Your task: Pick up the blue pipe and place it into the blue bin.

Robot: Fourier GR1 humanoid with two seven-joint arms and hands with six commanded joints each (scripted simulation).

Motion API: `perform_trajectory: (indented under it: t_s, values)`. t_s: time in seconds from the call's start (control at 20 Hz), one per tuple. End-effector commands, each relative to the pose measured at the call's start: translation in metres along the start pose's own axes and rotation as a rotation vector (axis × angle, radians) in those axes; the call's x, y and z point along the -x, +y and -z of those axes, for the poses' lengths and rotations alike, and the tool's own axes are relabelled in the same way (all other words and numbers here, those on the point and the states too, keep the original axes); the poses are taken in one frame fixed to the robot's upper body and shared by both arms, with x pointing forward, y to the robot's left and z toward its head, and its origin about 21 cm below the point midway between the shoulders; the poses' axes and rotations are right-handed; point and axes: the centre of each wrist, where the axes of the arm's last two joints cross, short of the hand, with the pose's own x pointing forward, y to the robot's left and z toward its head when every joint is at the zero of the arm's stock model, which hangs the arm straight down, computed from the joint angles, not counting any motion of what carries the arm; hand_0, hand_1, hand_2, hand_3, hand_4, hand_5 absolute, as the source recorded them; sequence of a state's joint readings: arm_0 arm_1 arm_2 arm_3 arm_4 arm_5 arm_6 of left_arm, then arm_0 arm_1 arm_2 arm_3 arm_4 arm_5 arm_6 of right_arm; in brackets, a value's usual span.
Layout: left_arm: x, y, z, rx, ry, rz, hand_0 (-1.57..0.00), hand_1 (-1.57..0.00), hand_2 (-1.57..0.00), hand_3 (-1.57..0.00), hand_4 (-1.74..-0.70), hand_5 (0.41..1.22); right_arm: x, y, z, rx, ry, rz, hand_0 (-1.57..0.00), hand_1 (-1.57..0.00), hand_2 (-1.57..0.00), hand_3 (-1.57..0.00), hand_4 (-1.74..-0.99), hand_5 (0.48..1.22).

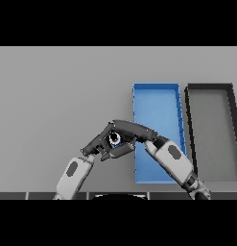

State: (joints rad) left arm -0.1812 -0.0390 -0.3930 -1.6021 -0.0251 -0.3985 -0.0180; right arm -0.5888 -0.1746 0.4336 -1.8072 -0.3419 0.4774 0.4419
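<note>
1. The left arm [74, 175] came up from the near edge of the grey surface [57, 96], left of the middle, and leaned toward the right.
2. The left hand [98, 144] lay at the end of that arm, dark, close to the near edge and just left of the blue bin. Its fingers reached up toward the right hand, and I could not tell whether they were closed on anything.
3. The blue pipe [114, 140] sat between the two hands, a little way in from the near edge. Only a small round end with a pale ring and a bit of blue showed, the rest hidden by dark fingers. It was outside the bin, just beside the bin's left wall.
4. The right hand [127, 132] curved over the pipe from the right, with its fingers still open round it.
5. The right arm [172, 161] crossed over the near part of the blue bin, entering from the near edge on the right.
6. The blue bin [156, 96] stood right of the middle, long side running from near edge to far.
7. A black bin [211, 87] with a grey floor stood just beside it, toward the right edge.
</note>
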Motion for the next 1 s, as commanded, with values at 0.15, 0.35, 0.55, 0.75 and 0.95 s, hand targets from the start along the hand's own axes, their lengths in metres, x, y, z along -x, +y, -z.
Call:
perform_trajectory:
  t_s: [0.15, 0.35, 0.55, 0.75, 0.95]
  values:
    - [-0.004, 0.001, 0.003, -0.004, -0.004, 0.014, -1.57, -1.57, -1.57, -1.44, -1.73, 1.221, -0.001, 0.006, 0.001, 0.010, -0.043, -0.032, -1.50, -1.50, -1.50, -1.43, -1.702, 1.101]
    - [-0.004, 0.005, 0.002, -0.021, -0.011, 0.041, -1.57, -1.57, -1.57, -1.42, -1.73, 1.221, -0.001, 0.007, 0.002, 0.037, -0.056, -0.005, -1.54, -1.54, -1.54, -1.52, -1.725, 1.172]
    - [-0.004, 0.006, -0.004, -0.029, -0.019, 0.103, -1.17, -1.07, -1.03, -0.93, -1.47, 1.221, -0.002, 0.009, 0.003, 0.068, -0.055, -0.024, -1.56, -1.56, -1.56, -1.55, -1.734, 1.201]
    - [-0.004, 0.012, -0.005, 0.048, 0.007, 0.170, -0.48, -0.44, -0.42, -0.38, -1.14, 1.132, -0.005, 0.014, 0.001, 0.067, -0.031, -0.002, -1.57, -1.57, -1.57, -1.56, -1.738, 1.213]
    - [-0.004, 0.011, -0.008, 0.015, 0.095, 0.157, -0.20, -0.18, -0.17, -0.16, -1.00, 0.770, -0.006, 0.016, 0.002, 0.087, -0.009, -0.039, -1.57, -1.57, -1.57, -1.57, -1.740, 1.218]
